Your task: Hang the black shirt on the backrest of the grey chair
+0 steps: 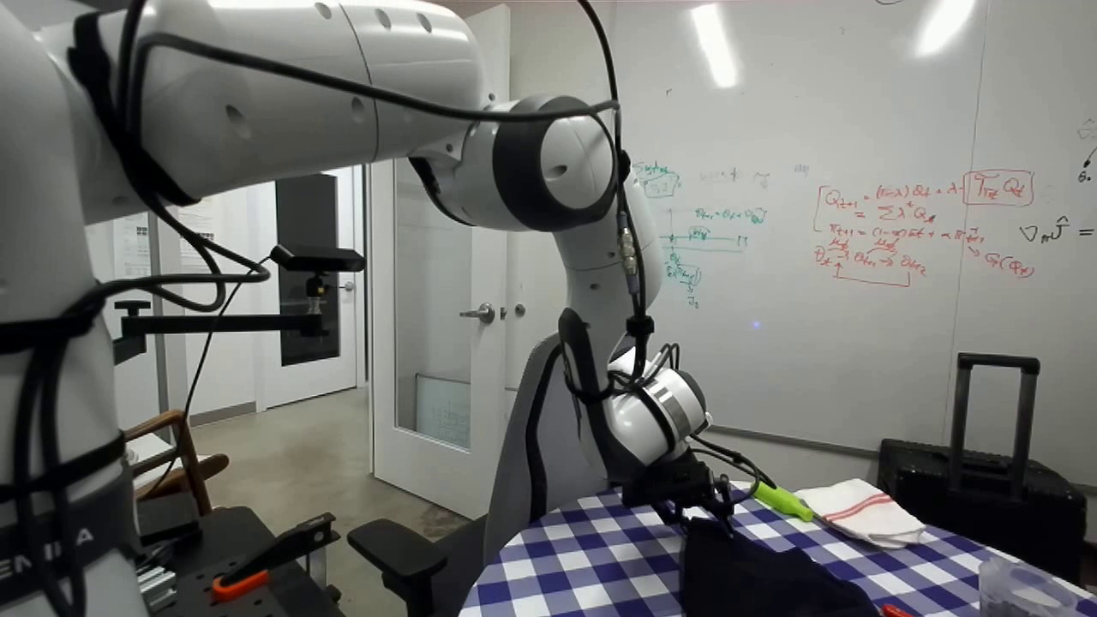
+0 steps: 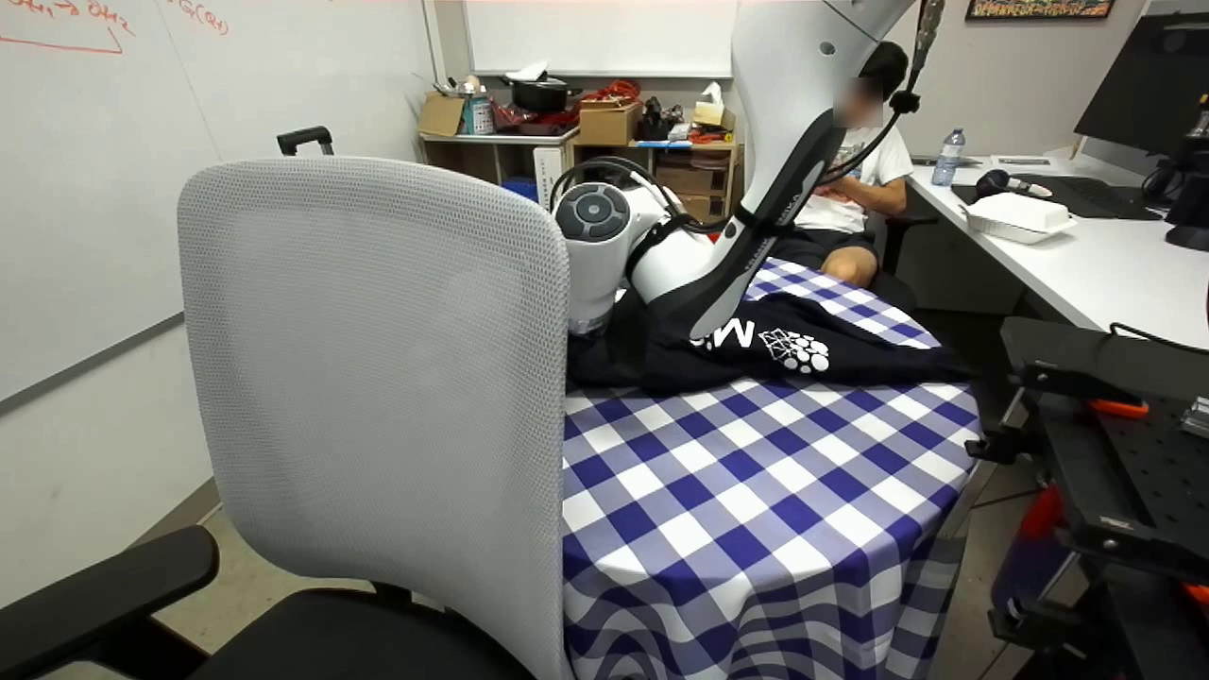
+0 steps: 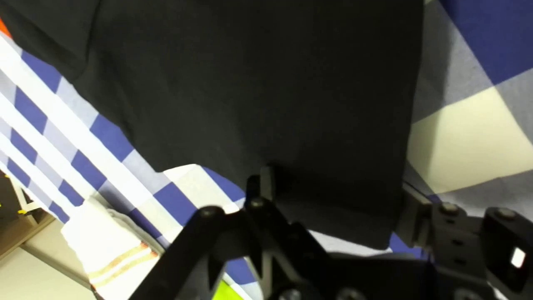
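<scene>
The black shirt (image 1: 754, 570) lies on the checkered table. Its white lettering and dotted graphic show in an exterior view (image 2: 798, 349), partly hidden by the arm. In the wrist view the shirt (image 3: 270, 91) fills most of the picture, and one of its corners lies between the fingers. My gripper (image 3: 339, 196) is open, its fingers wide apart at the shirt's edge. In an exterior view the gripper (image 1: 698, 512) points down, low over the shirt's end. The grey chair (image 2: 378, 359) stands beside the table with its backrest bare; it also shows behind the arm (image 1: 557, 463).
The round table has a blue-white checkered cloth (image 2: 756, 472). A white striped towel (image 1: 861, 510) and a green-handled tool (image 1: 782, 501) lie near the gripper. A clear cup (image 1: 1020, 587) stands at the table's edge. A black suitcase (image 1: 908, 471) and a seated person (image 2: 864, 189) are beyond.
</scene>
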Tool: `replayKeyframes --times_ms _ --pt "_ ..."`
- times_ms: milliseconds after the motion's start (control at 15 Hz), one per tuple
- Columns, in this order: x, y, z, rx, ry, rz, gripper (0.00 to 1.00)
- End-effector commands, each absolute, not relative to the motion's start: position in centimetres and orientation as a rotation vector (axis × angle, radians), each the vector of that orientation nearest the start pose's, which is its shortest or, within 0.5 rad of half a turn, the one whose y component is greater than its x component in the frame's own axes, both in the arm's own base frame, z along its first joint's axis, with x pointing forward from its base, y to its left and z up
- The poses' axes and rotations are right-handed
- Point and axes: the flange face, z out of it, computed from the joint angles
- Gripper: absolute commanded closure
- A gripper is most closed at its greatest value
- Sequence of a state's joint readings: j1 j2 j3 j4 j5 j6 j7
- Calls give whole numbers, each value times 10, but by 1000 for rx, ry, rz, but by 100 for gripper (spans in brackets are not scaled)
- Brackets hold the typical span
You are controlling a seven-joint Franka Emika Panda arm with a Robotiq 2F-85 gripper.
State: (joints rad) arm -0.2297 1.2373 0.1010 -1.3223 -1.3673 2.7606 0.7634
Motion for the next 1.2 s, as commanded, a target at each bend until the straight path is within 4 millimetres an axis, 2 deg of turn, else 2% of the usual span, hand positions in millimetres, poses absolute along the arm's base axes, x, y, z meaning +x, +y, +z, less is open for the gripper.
replayKeyframes --times_ms 0,267,600,733,933,1133 --pt "702 -65 -19 -3520 -496 -684 69" --pt "709 -67 -5 -3529 -481 -728 100" --pt "714 -73 32 -3496 -408 -763 99" --pt "718 -81 56 -3474 -330 -801 99" --pt "724 -98 99 -3428 -171 -871 99" --pt "734 -119 157 -3387 -8 -987 99"
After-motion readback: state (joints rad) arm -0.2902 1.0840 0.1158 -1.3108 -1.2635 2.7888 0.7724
